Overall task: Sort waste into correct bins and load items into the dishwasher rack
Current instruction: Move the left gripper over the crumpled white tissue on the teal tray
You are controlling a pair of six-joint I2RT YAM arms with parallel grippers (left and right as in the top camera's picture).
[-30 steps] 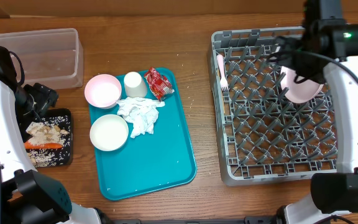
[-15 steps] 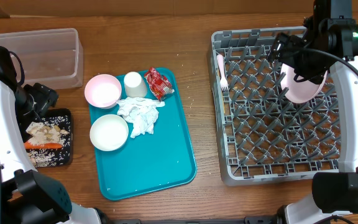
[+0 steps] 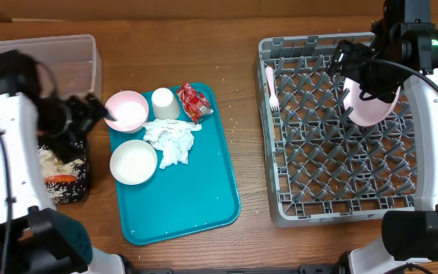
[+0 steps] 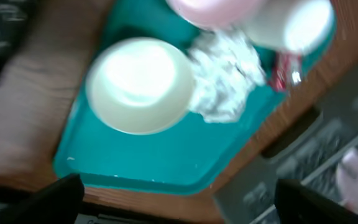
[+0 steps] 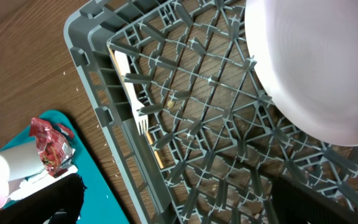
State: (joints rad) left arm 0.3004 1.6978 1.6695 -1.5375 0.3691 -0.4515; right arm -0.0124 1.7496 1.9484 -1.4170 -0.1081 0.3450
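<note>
On the teal tray lie a pale pink bowl, a white cup, a red wrapper, crumpled napkins and a white bowl. My left gripper hovers open at the pink bowl's left rim, blurred by motion. The left wrist view shows the white bowl and the napkins below the open left gripper. The pink plate and the fork are in the dishwasher rack. My right gripper stands open and empty above the rack, beside the plate.
A black tray at the left edge holds a carrot and rice scraps. The clear tub stands behind it at the back left. Bare wood lies between the teal tray and the rack.
My left arm has swung up and to the right, from over the black tray to the pink bowl's edge. The right arm shifted slightly, then held still.
</note>
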